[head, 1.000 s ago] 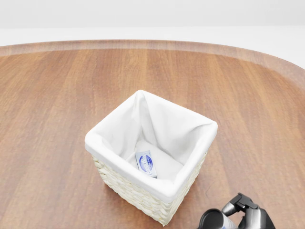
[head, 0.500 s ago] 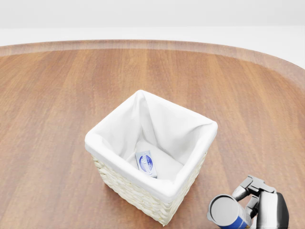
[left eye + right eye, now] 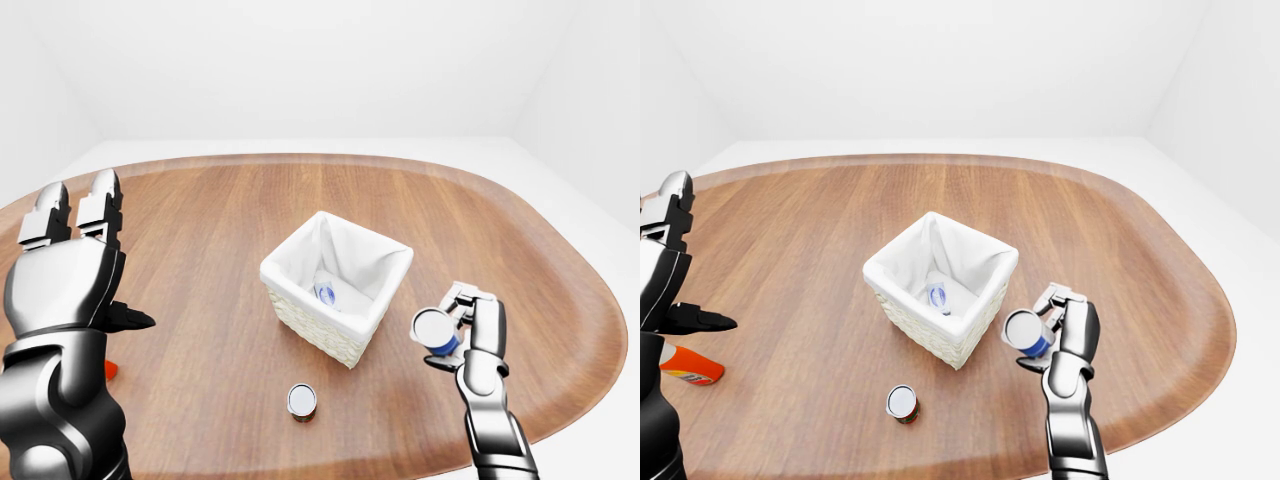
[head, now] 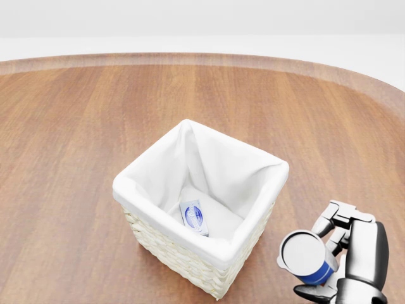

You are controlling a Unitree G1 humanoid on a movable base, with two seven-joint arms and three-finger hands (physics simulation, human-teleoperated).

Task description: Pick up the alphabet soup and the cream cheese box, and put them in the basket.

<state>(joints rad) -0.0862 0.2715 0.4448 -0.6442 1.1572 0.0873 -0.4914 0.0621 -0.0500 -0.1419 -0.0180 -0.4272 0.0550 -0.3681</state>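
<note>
A woven basket [image 4: 166,161] with a white cloth lining stands mid-table. The small blue-and-white cream cheese box [image 4: 193,216] lies on its floor. To the basket's lower right my right hand [image 4: 321,256] is shut on a blue-labelled can with a silver lid [image 4: 305,255], which looks like the alphabet soup. The can is held tilted above the table, lid towards the camera, well higher than the basket's rim and just outside it. My left hand [image 3: 92,258] is raised at the left of the left-eye view, fingers spread and holding nothing.
A second can [image 3: 301,400] stands upright on the table below the basket. An orange-red bottle [image 3: 685,365] lies at the left edge near my left arm. The oval wooden table [image 3: 520,260] ends close to my right hand's right.
My right hand has risen from the bottom edge of the head view with the can, which is now fully in view beside the basket. The basket and box have not moved.
</note>
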